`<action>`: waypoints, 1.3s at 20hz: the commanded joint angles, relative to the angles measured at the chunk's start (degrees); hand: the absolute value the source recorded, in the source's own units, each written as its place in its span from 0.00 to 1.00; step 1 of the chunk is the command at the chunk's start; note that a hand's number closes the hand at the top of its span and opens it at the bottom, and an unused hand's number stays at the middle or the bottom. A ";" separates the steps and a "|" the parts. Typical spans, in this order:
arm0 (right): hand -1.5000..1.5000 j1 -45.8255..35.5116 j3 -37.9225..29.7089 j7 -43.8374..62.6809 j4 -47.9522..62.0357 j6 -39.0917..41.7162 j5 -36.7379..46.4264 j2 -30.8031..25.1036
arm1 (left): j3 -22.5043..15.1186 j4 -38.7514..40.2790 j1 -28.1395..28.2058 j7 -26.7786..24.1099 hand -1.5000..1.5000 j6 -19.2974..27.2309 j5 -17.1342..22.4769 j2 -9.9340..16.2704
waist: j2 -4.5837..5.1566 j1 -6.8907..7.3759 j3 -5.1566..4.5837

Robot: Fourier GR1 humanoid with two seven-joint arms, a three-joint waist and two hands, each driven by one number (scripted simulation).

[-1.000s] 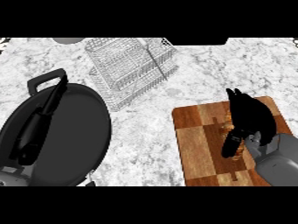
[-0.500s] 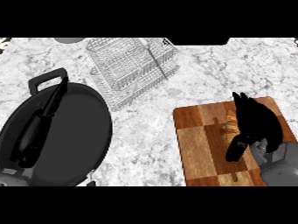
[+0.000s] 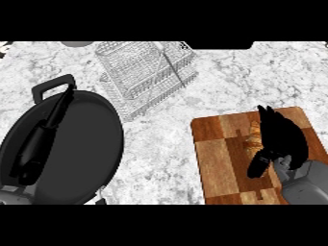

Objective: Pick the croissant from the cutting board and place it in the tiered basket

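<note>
1. Compared with a second ago, the right hand (image 3: pixel 283 139) has barely moved and still lies over the croissant (image 3: pixel 254 137), with about as much of the pastry showing as before.
2. Half a second ago it was nearly in this same spot; since then it has settled a little closer onto the pastry.
3. Its fingers (image 3: pixel 269 117) stretch toward the top of the frame along the croissant's right side, and the thumb (image 3: pixel 260 166) juts down and left below it. They bracket the pastry, but I cannot tell whether they have actually closed on it.
4. The croissant is on the board at the right of the frame, only its left edge peeking out from under the black hand.
5. The wire basket (image 3: pixel 146 72) stands at the upper middle of the frame, well apart from the board, and I see nothing lying in it.
6. A big black pan (image 3: pixel 81 149) fills the lower left, with the black left hand (image 3: pixel 42 137) lying across its left side. Neither it nor the basket has shifted.
7. The left hand is in view over the pan.
</note>
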 commanded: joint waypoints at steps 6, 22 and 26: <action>0.00 0.62 -4.62 6.57 3.87 2.94 4.63 5.31 | 2.54 0.00 0.35 -1.03 0.50 -2.63 0.26 -0.55 | 0.07 0.26 0.01; 1.00 2.70 -6.39 -8.52 6.77 -2.03 19.91 14.47 | 8.13 -0.34 1.29 -1.33 0.50 -8.43 -1.64 -1.73 | 0.08 0.44 0.02; 1.00 2.71 -8.82 -10.18 2.70 -0.24 23.06 12.03 | 5.96 -1.55 4.42 -1.47 0.50 -6.65 -4.50 -5.17 | 0.04 0.33 0.03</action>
